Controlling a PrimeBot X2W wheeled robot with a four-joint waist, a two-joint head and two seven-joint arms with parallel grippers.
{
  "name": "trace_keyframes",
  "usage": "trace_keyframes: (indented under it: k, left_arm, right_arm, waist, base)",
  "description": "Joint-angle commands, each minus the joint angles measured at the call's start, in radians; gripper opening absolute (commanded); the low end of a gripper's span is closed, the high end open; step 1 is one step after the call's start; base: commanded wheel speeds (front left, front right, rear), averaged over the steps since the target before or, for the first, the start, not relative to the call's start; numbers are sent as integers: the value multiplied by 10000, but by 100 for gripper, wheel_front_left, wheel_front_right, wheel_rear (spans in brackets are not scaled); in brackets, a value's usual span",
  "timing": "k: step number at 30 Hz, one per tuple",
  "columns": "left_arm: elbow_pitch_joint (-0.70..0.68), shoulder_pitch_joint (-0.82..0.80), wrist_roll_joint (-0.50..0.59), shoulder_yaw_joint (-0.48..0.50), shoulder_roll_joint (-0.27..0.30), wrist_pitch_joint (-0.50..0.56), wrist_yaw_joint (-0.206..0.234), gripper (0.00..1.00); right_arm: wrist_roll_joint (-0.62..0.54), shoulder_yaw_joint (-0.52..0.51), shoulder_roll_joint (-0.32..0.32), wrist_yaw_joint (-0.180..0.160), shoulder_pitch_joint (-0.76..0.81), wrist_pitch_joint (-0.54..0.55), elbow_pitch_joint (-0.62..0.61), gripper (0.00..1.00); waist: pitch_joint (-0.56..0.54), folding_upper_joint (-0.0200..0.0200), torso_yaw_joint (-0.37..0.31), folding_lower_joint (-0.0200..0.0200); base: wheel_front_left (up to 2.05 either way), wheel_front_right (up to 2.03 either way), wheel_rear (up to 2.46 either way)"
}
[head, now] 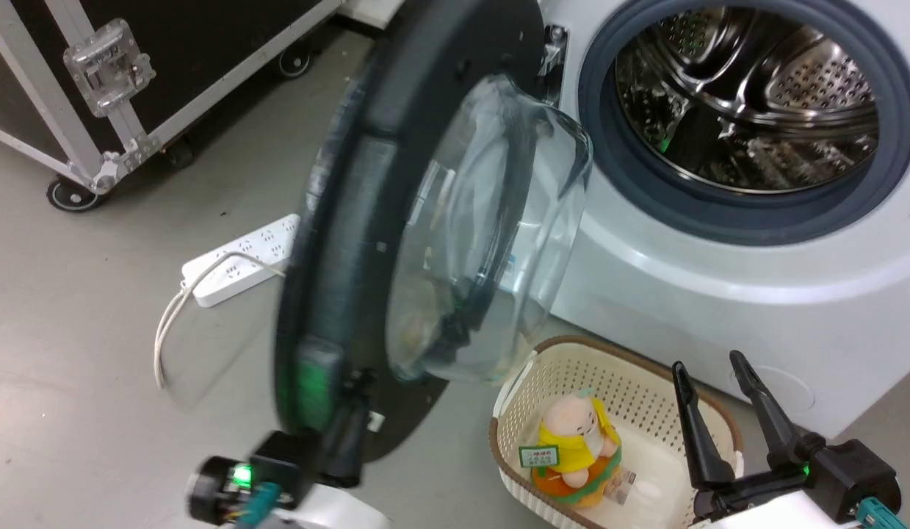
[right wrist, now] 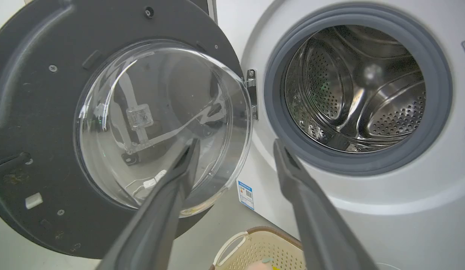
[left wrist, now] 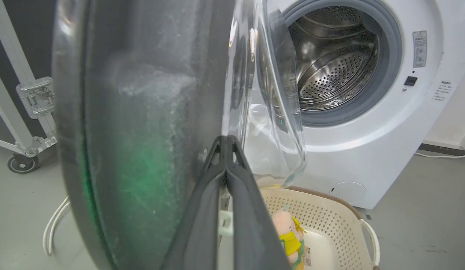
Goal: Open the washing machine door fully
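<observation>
The washing machine door [head: 337,242] stands swung out to the left of the white washing machine [head: 719,294], seen nearly edge-on, its clear glass bowl [head: 491,235] bulging to the right. The grey-ringed opening and steel drum [head: 748,95] are uncovered. My left gripper [head: 358,397] is shut, its joined fingertips [left wrist: 226,139] resting against the door's inner face [left wrist: 142,131] near its lower edge, beside the bowl. My right gripper [head: 708,364] is open and holds nothing, low in front of the machine. Between its spread fingers [right wrist: 172,195], the bowl's right edge and the machine's lower front show.
A cream laundry basket [head: 513,397] holding a plush toy [head: 576,448] sits on the floor below the door and the machine's front. A white power strip [head: 242,257] with its cable lies to the left. A black wheeled flight case [head: 168,59] stands at the far left.
</observation>
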Motion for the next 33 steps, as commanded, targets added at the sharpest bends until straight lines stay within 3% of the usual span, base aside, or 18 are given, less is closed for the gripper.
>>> trace_keyframes:
  k: [1, 6, 14, 26, 33]
  left_arm:
    - [-65, -92, -127, 289, 178, -49, 131, 0]
    - [-46, -440, -495, 945, 560, 57, 147, 0]
    - [535, -1268, -1197, 1970, 1318, 248, -94, 0]
    - [2395, -2720, -1690, 3387, 2547, 280, 59, 0]
    - [3314, -3190, -1865, 3753, 2885, 28, 62, 0]
  right_arm:
    - [27, 8, -120, 10, -110, -43, 38, 100]
    - [-31, -140, -242, 10, -29, -43, -55, 100]
    - [-181, -93, -609, 10, -338, -43, -231, 100]
    - [-238, -91, -1127, 10, -826, -44, -303, 100]
    - [-238, -159, -1233, 10, -890, -44, -306, 100]
  waist:
    - [177, 0, 34, -1]
    - [597, 0, 74, -1]
    - [1683, 0, -404, -1]
    - [2743, 0, -901, -1]
    - [2857, 0, -1006, -1]
  base:
    - [0, 0, 0]
    - [0, 0, 0]
    - [0, 0, 0]
    - [0, 0, 0]
    - [0, 0, 0]
